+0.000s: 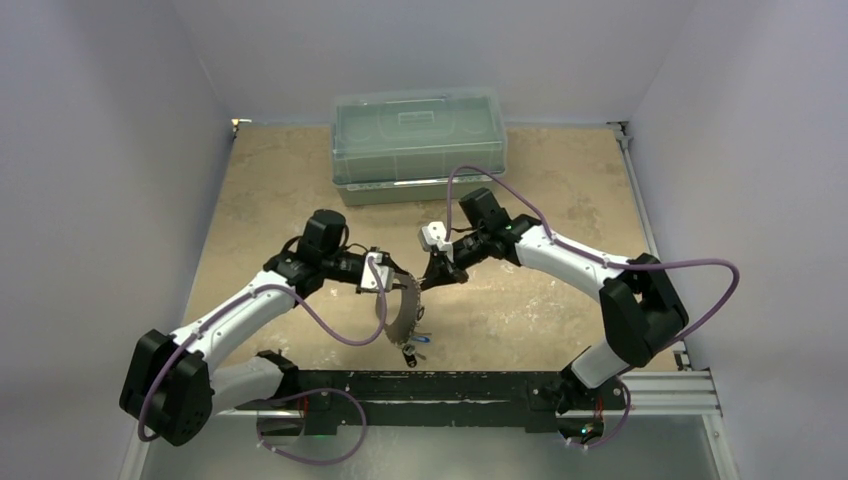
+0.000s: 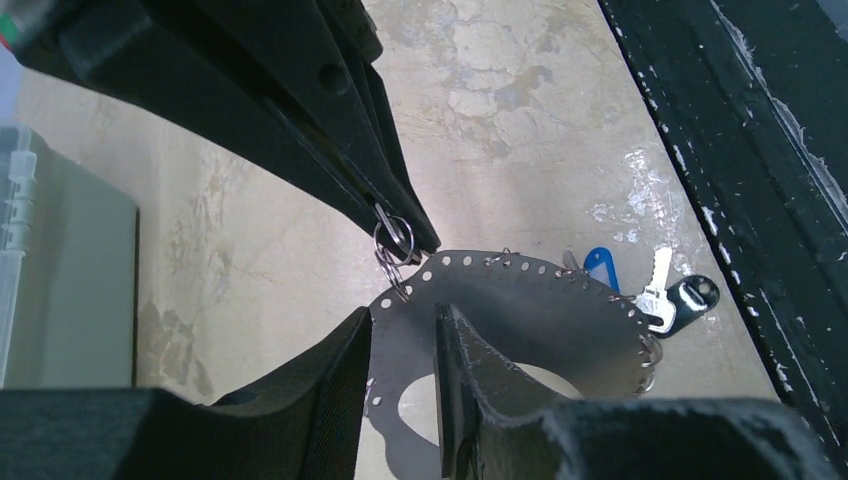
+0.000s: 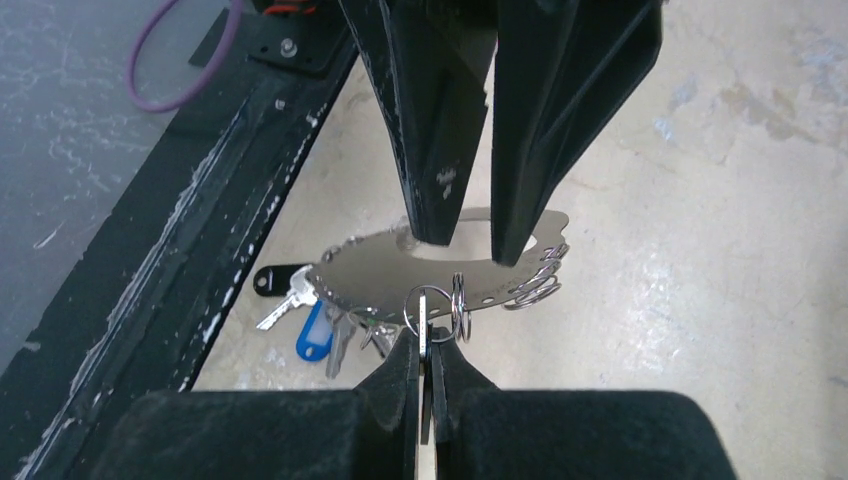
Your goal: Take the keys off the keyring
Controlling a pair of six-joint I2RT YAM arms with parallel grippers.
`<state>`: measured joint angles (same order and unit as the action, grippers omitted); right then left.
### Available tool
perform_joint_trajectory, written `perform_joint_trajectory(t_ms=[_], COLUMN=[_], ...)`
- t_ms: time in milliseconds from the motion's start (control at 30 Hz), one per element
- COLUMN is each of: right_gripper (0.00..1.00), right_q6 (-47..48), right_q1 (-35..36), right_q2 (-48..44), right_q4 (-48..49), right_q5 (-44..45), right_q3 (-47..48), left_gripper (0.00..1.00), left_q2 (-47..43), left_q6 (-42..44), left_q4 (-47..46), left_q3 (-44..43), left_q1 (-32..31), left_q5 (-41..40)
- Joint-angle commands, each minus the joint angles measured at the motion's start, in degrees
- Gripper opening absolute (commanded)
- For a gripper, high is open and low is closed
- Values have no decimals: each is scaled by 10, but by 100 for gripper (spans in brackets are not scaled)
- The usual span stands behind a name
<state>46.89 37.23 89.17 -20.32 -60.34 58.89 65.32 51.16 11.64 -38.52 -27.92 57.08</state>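
Observation:
The keyring [image 1: 403, 312] is a flat grey metal oval plate with holes along its rim, lifted off the table. My left gripper [image 1: 385, 285] is part open around its band [image 2: 500, 310], one finger [image 2: 350, 350] at the outer edge. Several keys [image 2: 658, 290] hang from the low end: silver ones, a blue tag [image 2: 598, 268] and a black head [image 2: 695, 295]. My right gripper [image 3: 427, 345] is shut on a thin silver key seen edge-on, hooked by a small split ring [image 3: 425, 305] to the plate's rim [image 3: 400, 260]. Empty split rings [image 3: 535, 285] hang beside it.
A clear plastic box [image 1: 420, 145] stands at the back of the tan table. The black mounting rail [image 1: 480, 390] runs along the near edge, just below the hanging keys [image 1: 415, 345]. White walls close in both sides.

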Motion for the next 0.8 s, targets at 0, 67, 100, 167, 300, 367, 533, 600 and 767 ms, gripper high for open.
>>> perform_joint_trajectory(t_ms=[0,67,100,167,300,367,533,600,767], right_gripper=[0,0,0,0,0,0,0,0,0], right_q6=[53,56,57,58,64,68,74,77,75], right_q1=[3,4,3,3,4,3,4,4,5], right_q2=[-1,0,0,1,0,-2,-5,-7,-9], right_q4=[-38,-43,-43,-45,-54,-58,-68,-68,-63], right_q5=[1,0,-1,-2,-1,-1,1,2,3], right_q3=[31,34,35,37,41,41,36,35,40], left_gripper=[28,25,23,22,21,21,26,27,28], left_q2=[-23,-21,-19,-12,-11,-15,-29,-31,2], left_q6=[39,44,49,55,12,-15,-39,-41,-44], left_q4=[-15,-9,0,12,-28,-53,-64,-65,-73], left_q3=[-8,-12,-15,-17,-2,5,13,18,19], left_q1=[-12,-20,-25,-34,-40,-37,-31,-28,-30], left_q5=[23,24,25,25,10,1,-6,-15,-11])
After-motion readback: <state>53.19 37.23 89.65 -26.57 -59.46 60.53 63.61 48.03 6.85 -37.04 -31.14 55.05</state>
